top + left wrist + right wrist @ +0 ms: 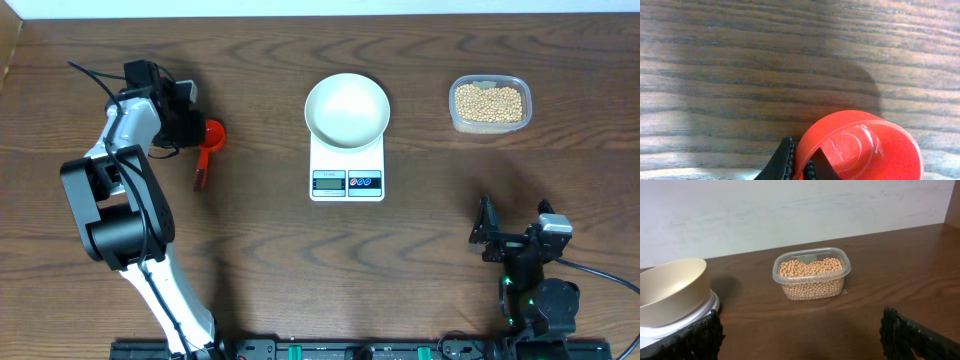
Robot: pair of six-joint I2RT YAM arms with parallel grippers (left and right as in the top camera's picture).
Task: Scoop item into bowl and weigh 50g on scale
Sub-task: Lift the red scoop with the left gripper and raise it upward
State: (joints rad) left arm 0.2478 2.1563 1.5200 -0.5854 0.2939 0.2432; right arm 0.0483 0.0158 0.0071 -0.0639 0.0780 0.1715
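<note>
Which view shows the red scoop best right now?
Overhead: the whole red scoop, cup and handle, at the left gripper. Left wrist shows only its cup, fingers clamping the rim. Right wrist misses it.

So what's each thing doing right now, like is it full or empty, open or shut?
white bowl: empty, sitting on the scale.
scale: carrying the bowl; display too small to read.
clear tub: lid off, nearly full of beans.
red scoop: empty, rim pinched by the left end effector.
left end effector: shut on the red scoop.
right end effector: open, holding nothing.
</note>
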